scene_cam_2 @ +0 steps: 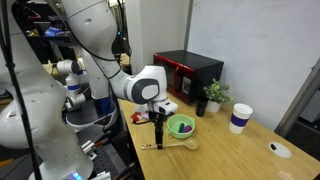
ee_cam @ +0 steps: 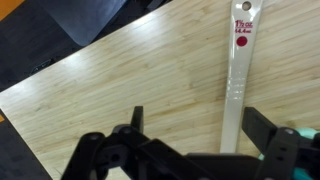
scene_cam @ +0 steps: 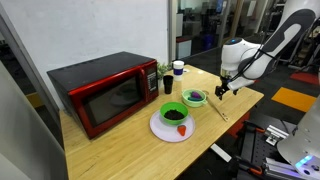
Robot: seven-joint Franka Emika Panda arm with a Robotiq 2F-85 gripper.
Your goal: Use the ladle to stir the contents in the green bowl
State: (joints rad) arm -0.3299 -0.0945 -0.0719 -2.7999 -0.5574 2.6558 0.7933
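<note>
red microwave [scene_cam: 108, 92] — potted plant [scene_cam_2: 212, 95] — paper cup [scene_cam_2: 239, 118]

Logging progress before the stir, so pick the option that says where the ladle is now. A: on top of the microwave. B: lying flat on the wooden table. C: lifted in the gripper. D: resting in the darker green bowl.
B: in the wrist view the ladle lies flat on the wooden table, its handle between the fingers of the open gripper, not gripped.
</note>
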